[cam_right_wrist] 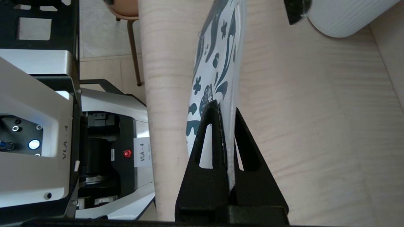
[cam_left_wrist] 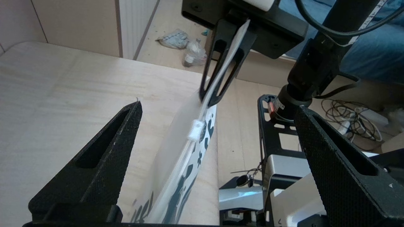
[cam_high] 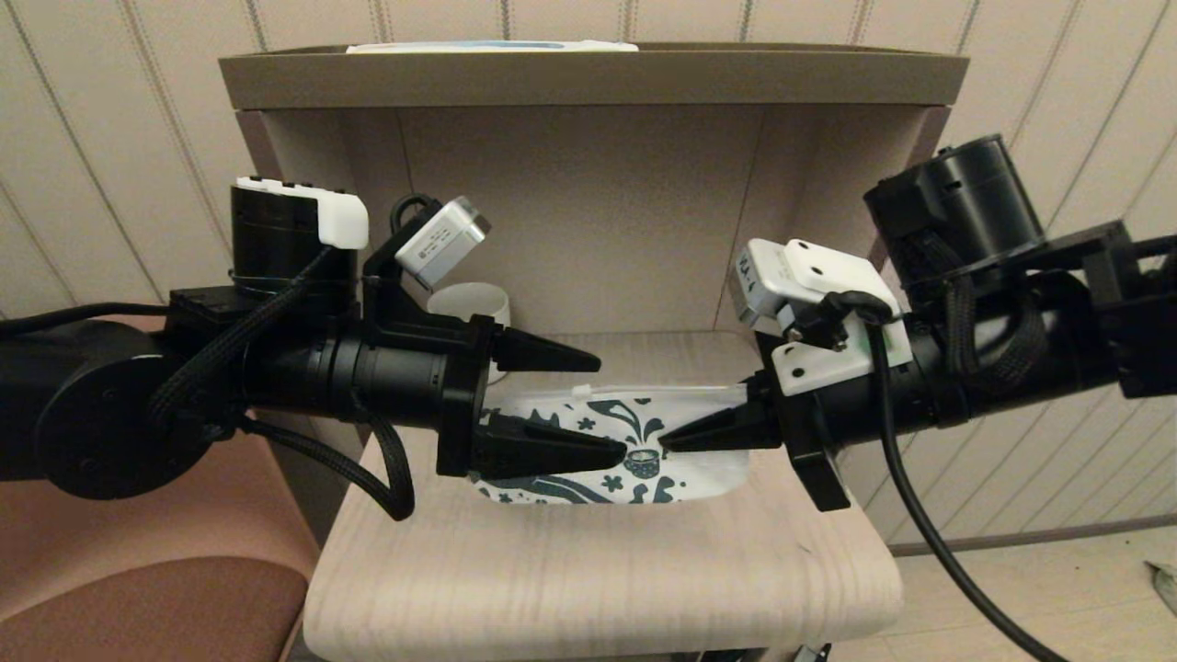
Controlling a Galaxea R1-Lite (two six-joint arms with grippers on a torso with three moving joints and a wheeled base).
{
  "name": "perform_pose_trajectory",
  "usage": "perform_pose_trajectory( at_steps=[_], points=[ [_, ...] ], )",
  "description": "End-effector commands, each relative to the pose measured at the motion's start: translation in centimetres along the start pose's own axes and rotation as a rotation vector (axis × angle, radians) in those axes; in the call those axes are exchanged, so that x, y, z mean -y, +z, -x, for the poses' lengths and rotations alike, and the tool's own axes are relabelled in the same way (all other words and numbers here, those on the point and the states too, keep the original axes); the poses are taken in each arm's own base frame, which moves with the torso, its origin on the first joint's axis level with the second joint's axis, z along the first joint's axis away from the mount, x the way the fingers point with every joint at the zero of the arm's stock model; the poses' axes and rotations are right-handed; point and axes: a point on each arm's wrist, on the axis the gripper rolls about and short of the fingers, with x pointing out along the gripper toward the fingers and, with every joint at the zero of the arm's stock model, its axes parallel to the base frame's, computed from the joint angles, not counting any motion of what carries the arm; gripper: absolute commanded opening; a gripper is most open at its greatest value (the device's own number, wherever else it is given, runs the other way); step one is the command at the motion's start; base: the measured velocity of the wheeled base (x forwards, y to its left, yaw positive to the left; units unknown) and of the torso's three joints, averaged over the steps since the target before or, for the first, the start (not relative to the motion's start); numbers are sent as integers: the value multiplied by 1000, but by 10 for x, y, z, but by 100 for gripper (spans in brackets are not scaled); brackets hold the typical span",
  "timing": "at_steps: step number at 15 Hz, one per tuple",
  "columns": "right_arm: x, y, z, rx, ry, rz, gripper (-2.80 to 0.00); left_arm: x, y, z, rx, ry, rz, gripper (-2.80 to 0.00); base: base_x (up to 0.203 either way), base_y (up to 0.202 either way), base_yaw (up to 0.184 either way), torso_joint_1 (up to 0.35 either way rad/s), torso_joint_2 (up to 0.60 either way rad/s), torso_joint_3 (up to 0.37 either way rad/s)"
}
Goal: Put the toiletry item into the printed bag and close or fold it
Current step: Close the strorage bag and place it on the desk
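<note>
The printed bag (cam_high: 634,441) is held upright in the air above the pale wooden shelf (cam_high: 598,570), near the front of the shelf's deck, with its teal horse and cup print facing the robot. Along its top edge a small white zip slider (cam_left_wrist: 196,130) is sitting left of the middle.

The right gripper (cam_high: 667,439) is reaching in from the bag's right side and is pinching the bag: in the right wrist view its two black fingers (cam_right_wrist: 208,148) are pressing together with the bag's white edge sandwiched between them, and the left wrist view shows the same clamp on the far end of the bag (cam_left_wrist: 189,157).

The left gripper (cam_high: 611,409) is hovering at the bag's left end with its jaws spread wide, one finger (cam_high: 542,354) behind the bag's top edge and the other in front of its printed face. Nothing is being gripped between them; the bag's upper edge is running through the gap without touching either finger, as far as the left wrist view lets one judge.

A ribbed white mug (cam_high: 469,303) is standing behind the bag, toward the back left of the shelf, partly hidden by the left gripper.

The toiletry item is not showing in any view; possibly it is already inside the bag, but that cannot be confirmed.
</note>
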Motion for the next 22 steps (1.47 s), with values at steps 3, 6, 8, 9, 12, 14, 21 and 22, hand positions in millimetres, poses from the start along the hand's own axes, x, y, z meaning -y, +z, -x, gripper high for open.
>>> perform_pose_trajectory(
  at_steps=[3, 6, 8, 9, 12, 14, 21, 22],
  points=[
    [3, -3, -1, -6, 0, -8, -280, -1, 0, 0, 0, -5, 0, 0, 0, 0, 0, 0, 0, 0],
    [8, -5, 1, -2, -6, -16, -280, -1, -1, -1, -1, -4, 2, 0, 0, 0, 0, 0, 0, 0],
    [8, -4, 3, 14, 5, -21, -280, -1, -1, -1, -2, -4, 2, 0, 0, 0, 0, 0, 0, 0],
    [8, -4, 3, 17, 9, -29, -280, -1, -1, -1, -2, -4, 2, 0, 0, 0, 0, 0, 0, 0],
    [9, -7, 6, 19, 10, -39, -280, -1, -1, -1, -1, -3, 2, 0, 0, 0, 0, 0, 0, 0],
    [8, -8, 5, 16, 14, -41, -280, -1, -1, 0, -1, -1, 0, 0, 0, 0, 0, 0, 0, 0],
    [9, -8, 4, 15, 13, -41, -280, -2, -2, -2, 4, 14, -9, 0, 0, 0, 0, 0, 0, 0],
    [9, -8, 5, 17, 13, -40, -280, -2, -3, -2, 3, 14, -7, 0, 0, 0, 0, 0, 0, 0]
  ],
)
